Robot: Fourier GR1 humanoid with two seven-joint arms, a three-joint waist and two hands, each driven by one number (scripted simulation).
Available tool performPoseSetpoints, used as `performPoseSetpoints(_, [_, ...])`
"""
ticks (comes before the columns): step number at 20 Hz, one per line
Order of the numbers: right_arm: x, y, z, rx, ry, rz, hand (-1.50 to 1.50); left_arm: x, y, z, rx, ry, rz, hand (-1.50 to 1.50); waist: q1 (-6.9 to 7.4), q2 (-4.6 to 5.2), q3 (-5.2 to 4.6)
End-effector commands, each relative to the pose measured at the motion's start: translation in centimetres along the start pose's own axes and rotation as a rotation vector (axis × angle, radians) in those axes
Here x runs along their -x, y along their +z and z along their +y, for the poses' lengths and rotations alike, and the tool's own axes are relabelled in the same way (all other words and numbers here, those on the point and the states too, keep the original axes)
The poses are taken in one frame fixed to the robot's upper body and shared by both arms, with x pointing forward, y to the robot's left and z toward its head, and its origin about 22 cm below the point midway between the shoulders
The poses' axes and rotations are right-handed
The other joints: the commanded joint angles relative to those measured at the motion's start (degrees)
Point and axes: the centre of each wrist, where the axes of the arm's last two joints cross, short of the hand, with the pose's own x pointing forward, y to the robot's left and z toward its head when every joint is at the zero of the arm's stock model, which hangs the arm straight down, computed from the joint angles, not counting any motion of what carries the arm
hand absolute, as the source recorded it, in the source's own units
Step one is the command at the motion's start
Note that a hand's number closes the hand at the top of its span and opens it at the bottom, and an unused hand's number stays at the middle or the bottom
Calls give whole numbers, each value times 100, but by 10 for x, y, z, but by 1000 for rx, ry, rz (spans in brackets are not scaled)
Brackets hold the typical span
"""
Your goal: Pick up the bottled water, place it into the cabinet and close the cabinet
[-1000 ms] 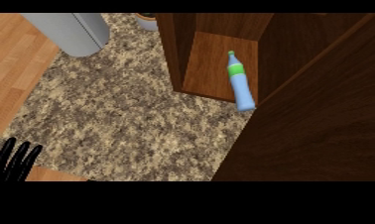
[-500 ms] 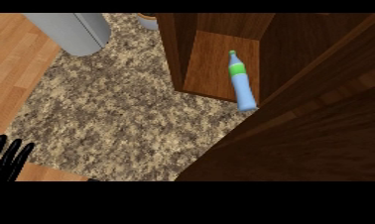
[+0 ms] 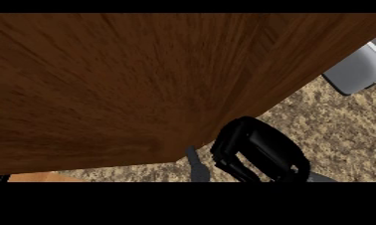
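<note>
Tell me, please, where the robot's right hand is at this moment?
In the head view, the right hand shows at the lower right, over the speckled counter, just below the edge of the big wooden cabinet door.

Below me the speckled granite tabletop (image 3: pixel 334 124) shows only at the right and along the lower edge of the frame, brown and beige flecks all over it. At the right edge, about halfway up, a grey rounded object (image 3: pixel 355 72) sits on that stone, cut off by the frame so I cannot tell what it is. In the lower left corner I see a small strip of light wood (image 3: pixel 37 177).
</note>
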Motion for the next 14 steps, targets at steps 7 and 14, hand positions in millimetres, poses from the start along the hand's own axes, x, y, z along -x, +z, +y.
performPoseSetpoints(7, [-12, -110, -66, 325, 29, 26, 150, -11, 12, 15, -22, 30, 4, -150, -327, -70, 33])
performPoseSetpoints(14, [0, -127, -103, 383, 82, 58, 150, -9, 14, 17, -22, 43, -13, -150, -427, -56, 35])
